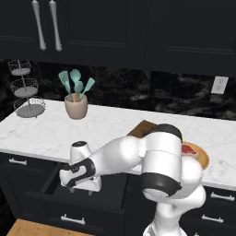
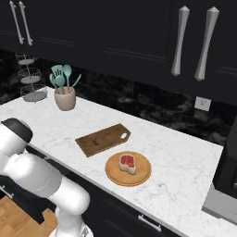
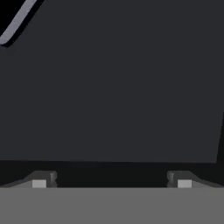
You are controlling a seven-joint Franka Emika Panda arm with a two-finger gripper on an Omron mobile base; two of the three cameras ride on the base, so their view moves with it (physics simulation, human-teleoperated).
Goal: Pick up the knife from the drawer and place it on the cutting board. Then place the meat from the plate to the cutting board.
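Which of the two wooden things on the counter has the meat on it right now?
The round tan plate, nearer the counter's front edge, carries the meat. The rectangular brown cutting board beside it is bare.

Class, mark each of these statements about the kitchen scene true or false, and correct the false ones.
1. The meat lies on the round wooden plate. True.
2. The cutting board has the knife on it. False: nothing lies on the board.
3. The drawer below the counter stands open. True.
4. The gripper is shut on the meat. False: its fingers stand wide apart, holding nothing, facing a dark surface.
5. The utensil cup stands on the cutting board. False: it stands apart on the marble counter.
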